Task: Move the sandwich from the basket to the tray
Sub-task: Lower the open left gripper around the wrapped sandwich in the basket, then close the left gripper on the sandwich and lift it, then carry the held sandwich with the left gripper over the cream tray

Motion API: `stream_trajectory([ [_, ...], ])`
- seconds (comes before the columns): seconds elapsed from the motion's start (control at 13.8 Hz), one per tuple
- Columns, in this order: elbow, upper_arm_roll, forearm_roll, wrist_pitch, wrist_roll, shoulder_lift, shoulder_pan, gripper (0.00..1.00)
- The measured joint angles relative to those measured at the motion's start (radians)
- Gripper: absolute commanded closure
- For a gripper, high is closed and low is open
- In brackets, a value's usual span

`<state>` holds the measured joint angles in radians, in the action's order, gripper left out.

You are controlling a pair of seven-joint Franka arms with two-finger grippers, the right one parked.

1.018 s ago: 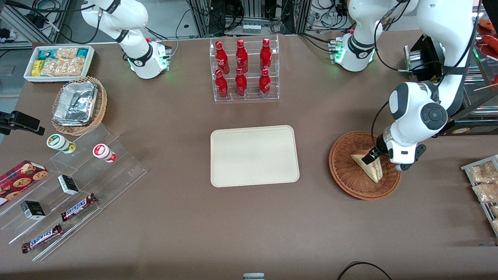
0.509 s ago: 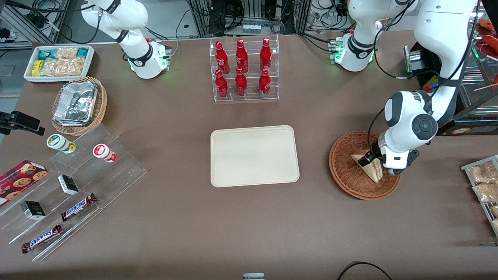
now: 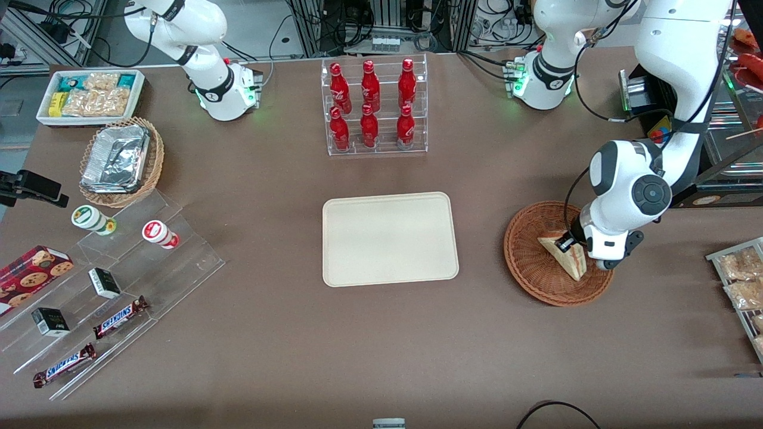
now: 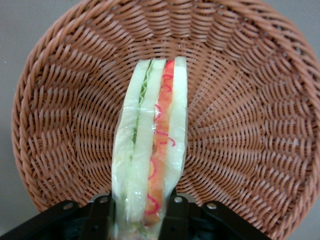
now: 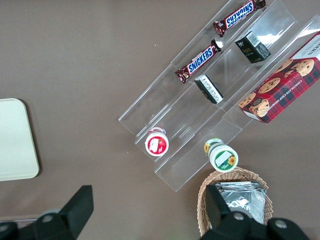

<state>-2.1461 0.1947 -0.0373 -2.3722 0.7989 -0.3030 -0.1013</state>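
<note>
The sandwich, a wrapped wedge with green, orange and red layers along its cut edge, lies in the round reddish-brown wicker basket toward the working arm's end of the table. My left gripper is down in the basket, shut on the sandwich. One black finger presses on each bread face near the wedge's thick end. The cream rectangular tray lies flat at the table's middle, beside the basket, with nothing on it.
A clear rack of red bottles stands farther from the front camera than the tray. Snack packets lie at the working arm's table edge. Toward the parked arm's end are a tiered acrylic stand, a foil-lined tan basket and a white snack bin.
The left arm's wrist has lowered over the basket, bringing the fingers onto the sandwich. The sandwich and the basket have stayed in place.
</note>
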Motion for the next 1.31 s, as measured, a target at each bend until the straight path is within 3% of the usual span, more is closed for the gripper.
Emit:
stream_trajectory([
  [0.29, 0.155, 0.023, -0.001, 0.251, 0.000, 0.023, 0.010, 1.00],
  [0.58, 0.315, 0.035, -0.003, 0.474, 0.000, 0.025, 0.100, 1.00],
  [0.87, 0.392, 0.040, -0.001, 0.501, 0.005, -0.023, 0.238, 1.00],
  [1.16, 0.547, 0.043, 0.004, 0.500, 0.068, -0.182, 0.402, 1.00],
  [1.31, 0.615, 0.043, 0.045, 0.496, 0.082, -0.251, 0.468, 1.00],
])
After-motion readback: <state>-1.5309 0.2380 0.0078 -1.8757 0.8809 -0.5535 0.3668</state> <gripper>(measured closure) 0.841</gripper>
